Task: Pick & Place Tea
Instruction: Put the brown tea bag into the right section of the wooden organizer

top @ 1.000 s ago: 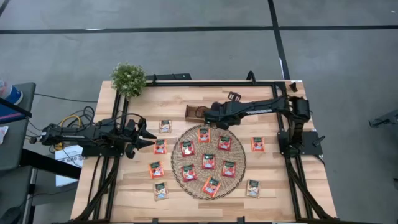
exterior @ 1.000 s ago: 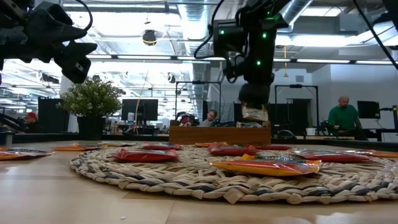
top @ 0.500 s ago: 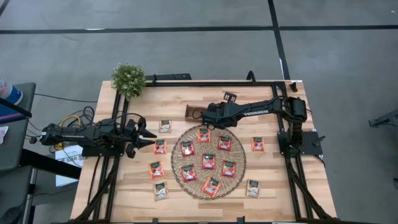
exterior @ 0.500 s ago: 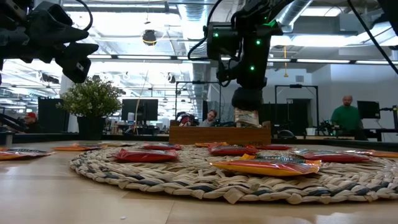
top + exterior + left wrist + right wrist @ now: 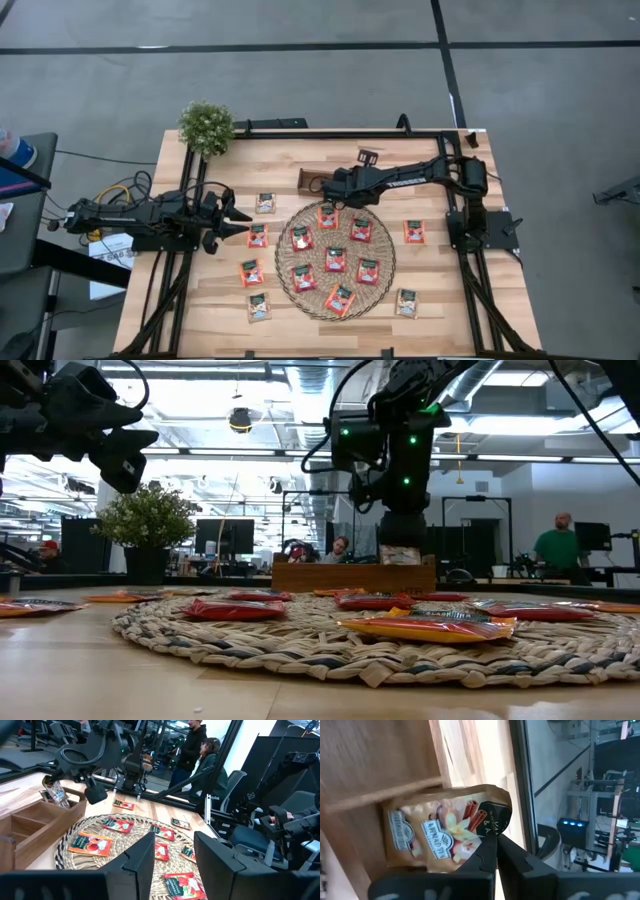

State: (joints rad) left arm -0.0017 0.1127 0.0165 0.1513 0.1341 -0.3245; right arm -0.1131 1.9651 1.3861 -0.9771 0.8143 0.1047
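Table [image 5: 440, 300]: light wood top, carries woven mat [image 5: 290, 285] at centre, wooden tray [image 5: 352, 577] at far edge, small plant [image 5: 206, 127] at far-left corner.

Mat: several red-orange sachets [image 5: 336, 259] lie flat on it; more sachets, red-orange and pale, lie on bare wood around it, e.g. one nr the L arm [image 5: 258, 236] and a pale one nr front edge [image 5: 259, 306].

R arm: reaches across to the tray. Right gripper [image 5: 494, 839] pinched tight on a corner of one pale sachet [image 5: 442, 828], vanilla/cinnamon print. Sachet hangs from the jaws directly above tray, lower edge at abt rim level in low view; right wrist view shows wooden slot walls close behind it. Which slot: cannot tell.

L arm: waits at left side of table, above the wood. Left gripper [image 5: 172, 862] partway open, nothing between fingers.

Step in hand, judged: placing, i.e. lowering sachet into tray. Release not yet made.

Next move, judged: ease down till sachet sits inside a slot clear of the dividers, then open jaws and lift straight up. Risk: sachet catching on a divider or rim.
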